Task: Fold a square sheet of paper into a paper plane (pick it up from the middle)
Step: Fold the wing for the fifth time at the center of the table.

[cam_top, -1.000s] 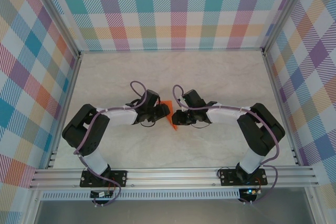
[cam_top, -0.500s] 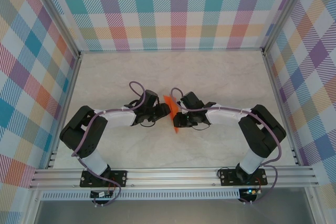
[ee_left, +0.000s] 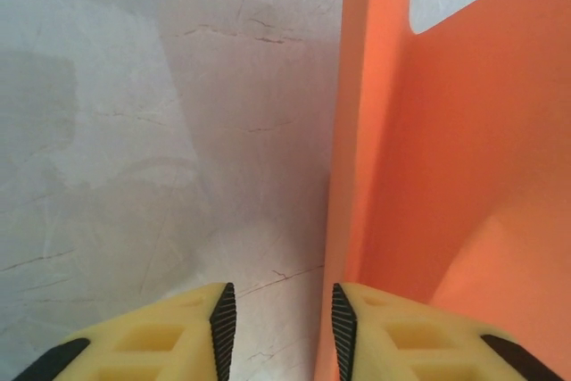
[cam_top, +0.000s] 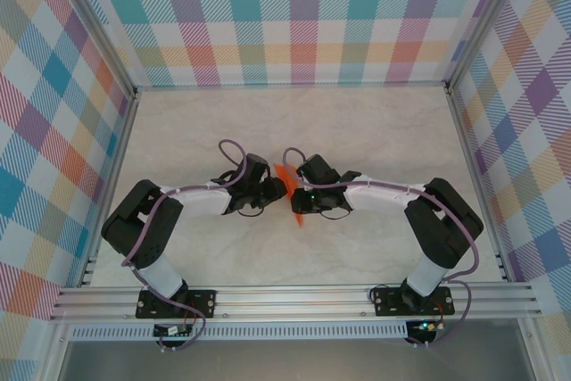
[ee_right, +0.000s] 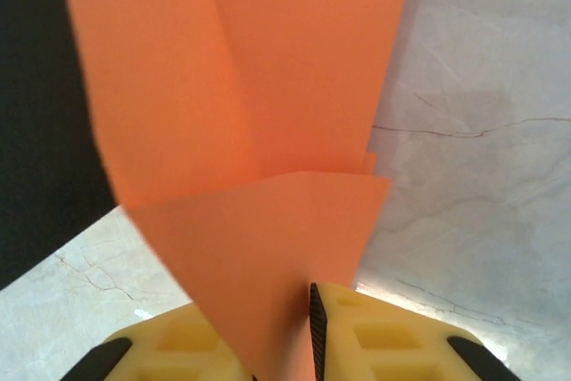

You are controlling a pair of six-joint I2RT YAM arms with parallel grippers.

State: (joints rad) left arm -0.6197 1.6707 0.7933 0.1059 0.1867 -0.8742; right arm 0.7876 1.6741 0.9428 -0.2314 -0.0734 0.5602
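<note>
Right gripper (ee_right: 287, 332) partly open around plain orange paper (ee_right: 268, 86)

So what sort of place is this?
Likely a robot lab test cell: two arms bolted to a metal rail, a table walled by plaid panels, orange paper between them.

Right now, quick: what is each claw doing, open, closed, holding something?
Left gripper: open, bare table showing in the gap, orange paper just beside it.
Right gripper: partly open, the orange paper between its fingers.
</note>
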